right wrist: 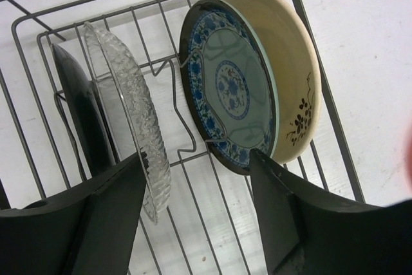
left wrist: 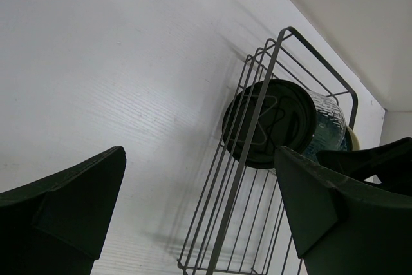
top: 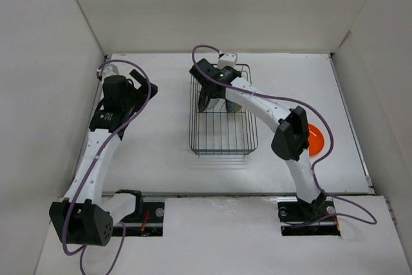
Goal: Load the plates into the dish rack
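teal plate [right wrist: 230, 88] – blue floral rim | cream plate [right wrist: 293, 62] – dark sprig | orange plate [top: 317, 140] – plain

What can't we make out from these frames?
- Top view: the right arm covers the dish rack's far end, so what stands there cannot be counted.
- Top view: the orange plate is partly hidden behind the right arm's elbow.
- Left wrist view: the black plate covers most of what stands behind it.
- Right wrist view: the right pincer hides the black plate's lower part.
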You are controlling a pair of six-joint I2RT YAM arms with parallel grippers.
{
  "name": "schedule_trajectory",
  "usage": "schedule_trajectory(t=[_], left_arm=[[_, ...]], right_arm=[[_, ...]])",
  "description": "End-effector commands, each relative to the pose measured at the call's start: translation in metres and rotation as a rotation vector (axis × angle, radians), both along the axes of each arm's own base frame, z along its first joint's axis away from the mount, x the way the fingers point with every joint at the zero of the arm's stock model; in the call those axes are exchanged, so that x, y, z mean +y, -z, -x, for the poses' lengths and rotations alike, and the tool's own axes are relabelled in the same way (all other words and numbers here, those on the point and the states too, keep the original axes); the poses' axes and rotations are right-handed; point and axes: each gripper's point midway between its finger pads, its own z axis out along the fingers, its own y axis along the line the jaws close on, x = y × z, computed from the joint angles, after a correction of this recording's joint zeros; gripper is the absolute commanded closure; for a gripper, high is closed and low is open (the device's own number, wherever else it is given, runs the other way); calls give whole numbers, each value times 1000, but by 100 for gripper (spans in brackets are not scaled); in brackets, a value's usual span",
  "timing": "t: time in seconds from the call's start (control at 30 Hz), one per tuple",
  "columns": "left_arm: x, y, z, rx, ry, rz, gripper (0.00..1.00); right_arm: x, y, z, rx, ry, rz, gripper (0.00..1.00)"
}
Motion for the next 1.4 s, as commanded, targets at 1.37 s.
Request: schedule_trajectory(t=[1.37], left_arm=[[-118,-68,3,-269,488,44,0]], right_arm=[[-219,-223,156,-469,-38,-113,0]])
